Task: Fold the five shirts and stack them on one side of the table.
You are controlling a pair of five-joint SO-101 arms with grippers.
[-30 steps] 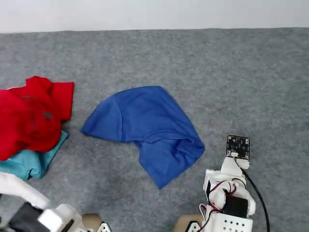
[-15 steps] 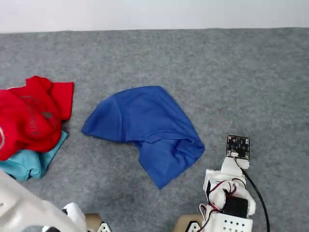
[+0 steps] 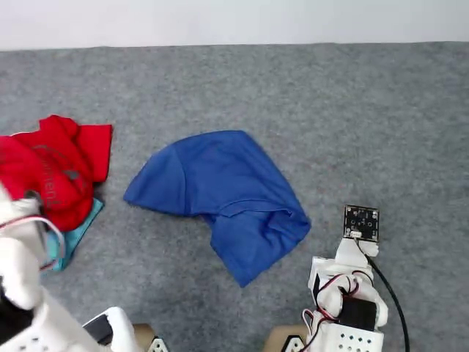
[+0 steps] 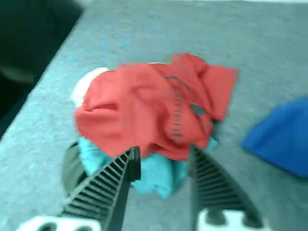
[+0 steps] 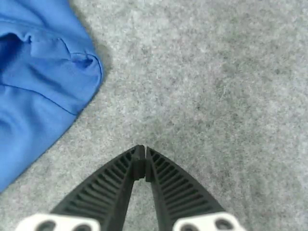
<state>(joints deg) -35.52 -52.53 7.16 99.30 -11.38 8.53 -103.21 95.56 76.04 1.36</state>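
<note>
Left gripper [image 4: 162, 154] is held spread near the red shirt [image 4: 144, 106], heaped on the teal shirt [image 4: 154, 175]; right gripper [image 5: 143, 151] is pressed together beside the blue shirt [image 5: 38, 72].

A rumpled royal-blue cotton shirt [image 3: 220, 194] lies loosely half-folded mid-tabletop [image 3: 352, 110], well apart from a crumpled red printed shirt [image 3: 55, 176] heaped on a bunched teal shirt [image 3: 77, 229] at the left edge, with what may be white cloth [image 4: 89, 84] beneath them.
</note>
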